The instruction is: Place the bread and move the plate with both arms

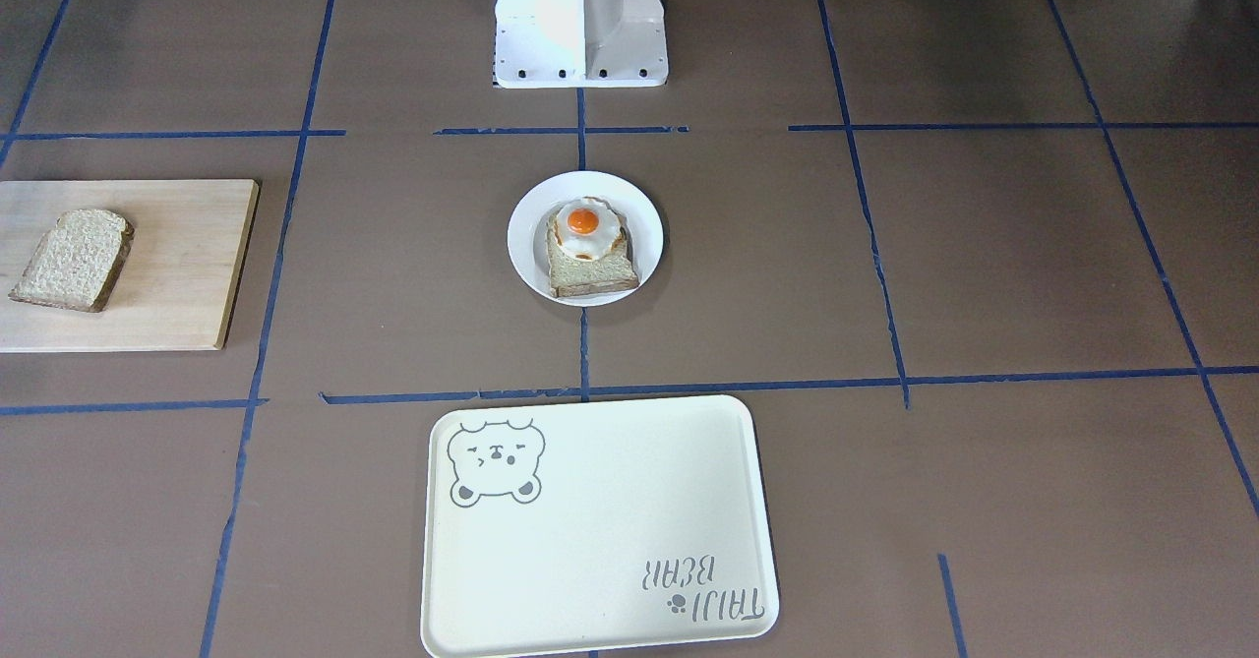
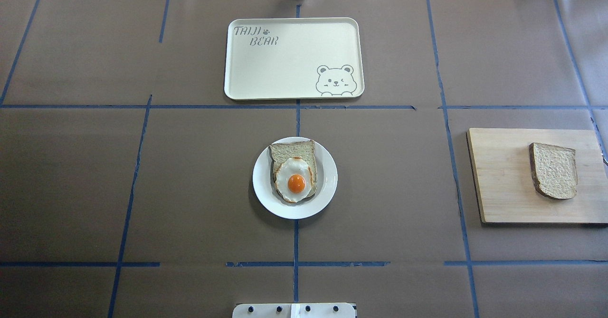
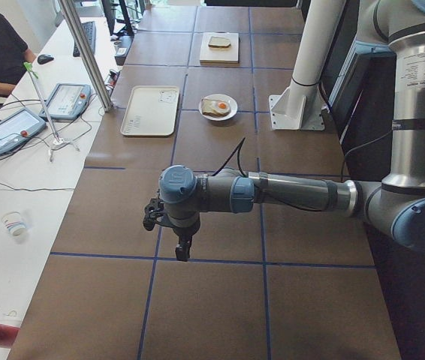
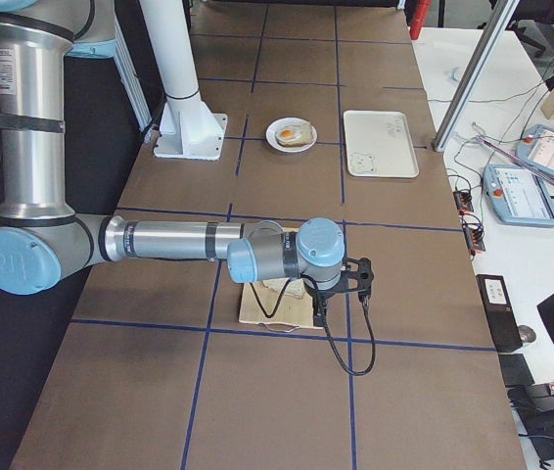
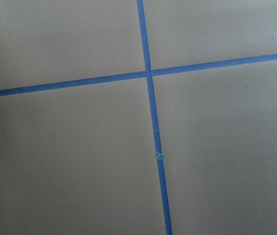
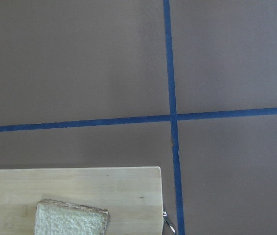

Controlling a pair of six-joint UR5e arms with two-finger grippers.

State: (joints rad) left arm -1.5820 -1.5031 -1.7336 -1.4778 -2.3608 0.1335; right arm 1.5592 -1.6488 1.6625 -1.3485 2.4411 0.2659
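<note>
Tray [image 1: 590,510], plate [image 1: 522,237], bread [image 1: 74,260] lie well apart.

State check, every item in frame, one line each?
bread, flat on the wooden board, not gripped
plate, on the table, carrying the egg-topped slice
tray, nothing on it
left gripper, above bare table, open or shut cannot tell
right gripper, near the board, open or shut cannot tell

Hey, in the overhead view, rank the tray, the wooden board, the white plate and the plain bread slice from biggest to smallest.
1. The wooden board and the tray look about alike. The board lies nearer the camera, so I won't rank them.
2. The plate.
3. The bread, smallest.
</note>
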